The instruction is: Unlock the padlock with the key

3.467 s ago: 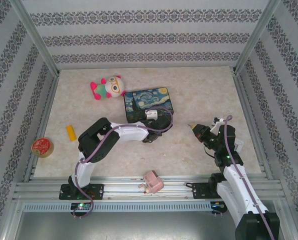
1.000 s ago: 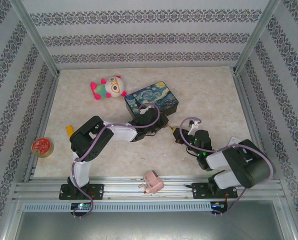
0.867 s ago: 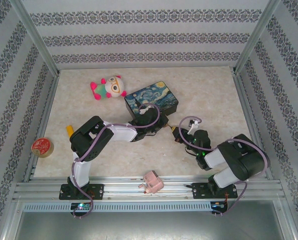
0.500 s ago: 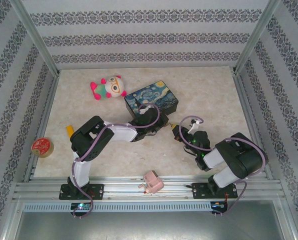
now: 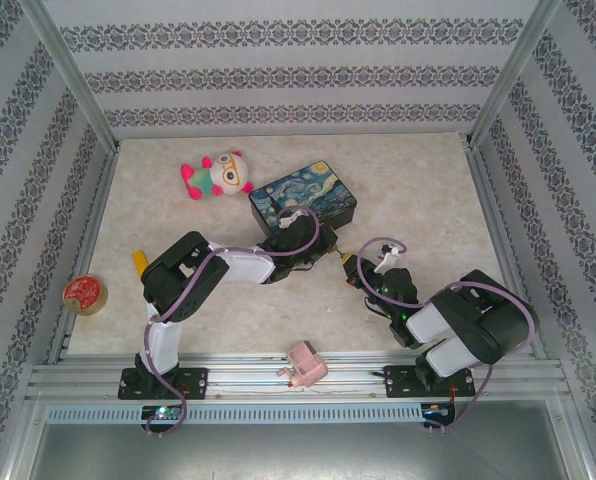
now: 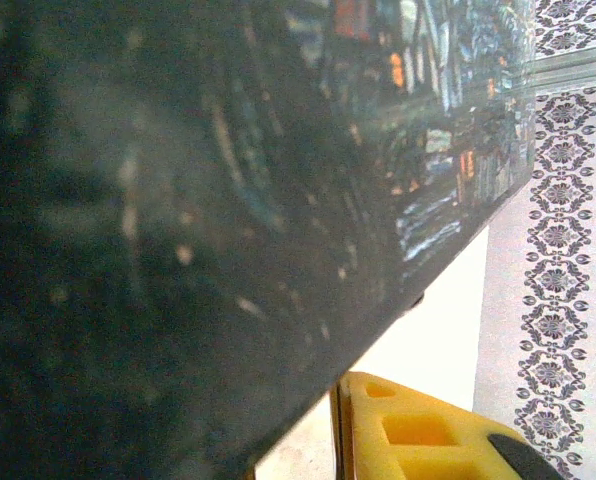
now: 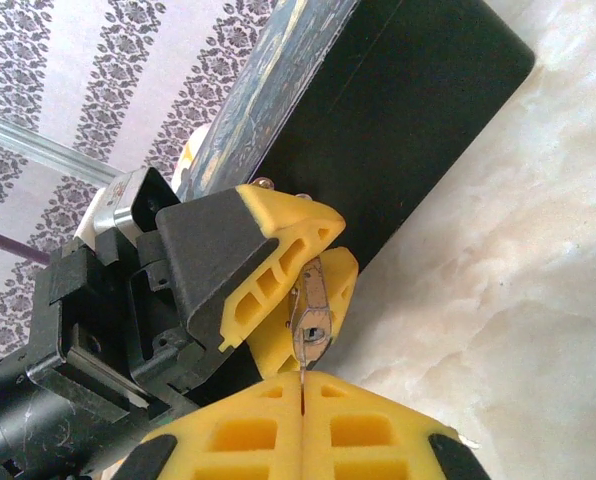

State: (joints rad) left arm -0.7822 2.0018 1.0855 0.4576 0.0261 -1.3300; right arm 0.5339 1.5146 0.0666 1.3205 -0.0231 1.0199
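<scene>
The padlock (image 7: pixel 311 315) is pinched between the jaws of the left gripper (image 7: pixel 316 272), just beside the painted tin box (image 7: pixel 408 120) on the bench (image 7: pixel 498 300). The key (image 7: pixel 303 388), nipped in the tight-pressed jaws of the right gripper (image 7: pixel 303 402), meets the padlock's underside. Both grasps look done; full insertion, the turn and freeing the shackle seemingly remain.

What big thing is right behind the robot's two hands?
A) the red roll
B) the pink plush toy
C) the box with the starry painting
C: the left gripper and right gripper meet just in front of the starry box; the plush toy lies farther back on the left.
</scene>
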